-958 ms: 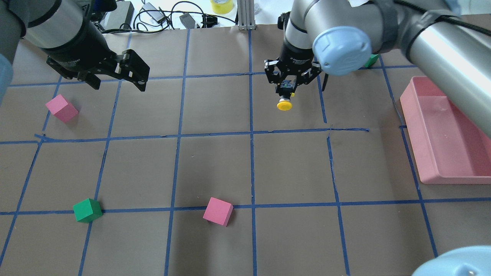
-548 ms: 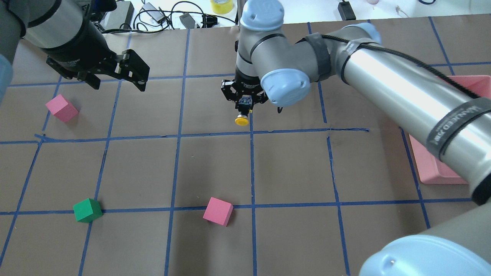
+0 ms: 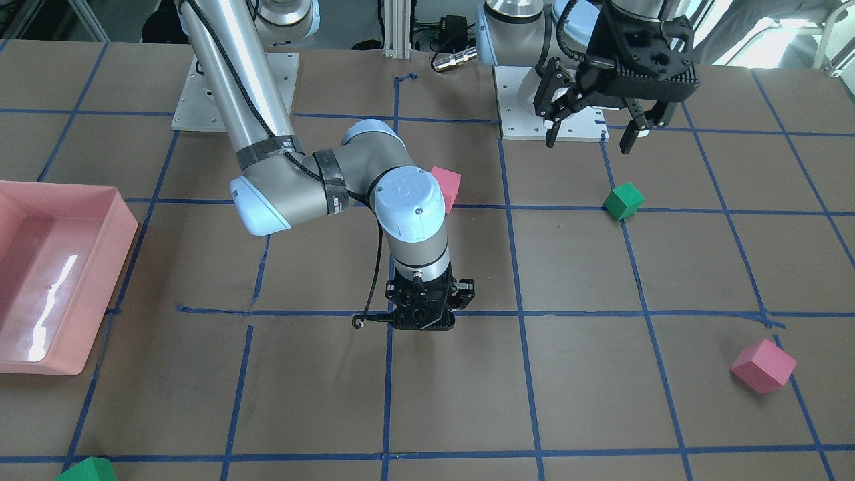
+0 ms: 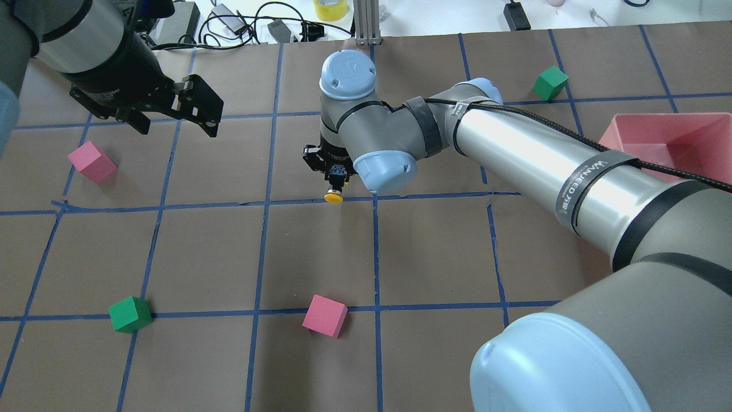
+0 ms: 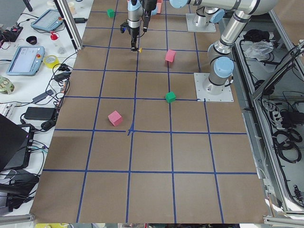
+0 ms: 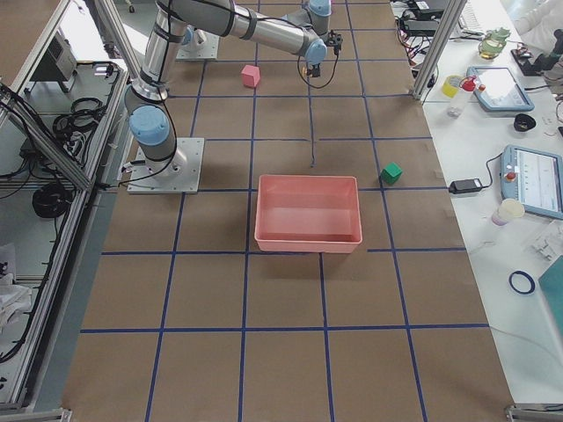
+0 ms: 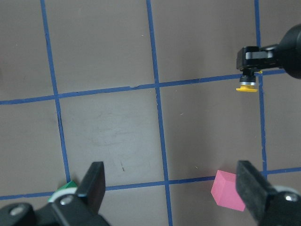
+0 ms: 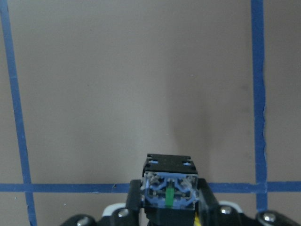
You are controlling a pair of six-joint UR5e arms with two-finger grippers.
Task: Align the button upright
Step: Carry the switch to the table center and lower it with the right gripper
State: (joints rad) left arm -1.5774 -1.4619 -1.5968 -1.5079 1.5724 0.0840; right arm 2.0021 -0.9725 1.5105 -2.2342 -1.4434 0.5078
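Observation:
My right gripper is shut on the button near the table's middle, low over a blue tape line. In the overhead view the button's yellow cap sticks out past the fingers toward the near side. The right wrist view shows its square base block clamped between the fingers. The left wrist view shows the button's cap under that gripper. In the front-facing view the right gripper hides the button. The button does not touch the table. My left gripper is open and empty, hovering at the far left.
A pink cube and a green cube lie at the left. Another pink cube lies in the near middle. A green cube lies far right. A pink tray stands at the right edge.
My right arm has swung left and a little nearer across the table, carrying the button with it. The left arm and the cubes have not moved.

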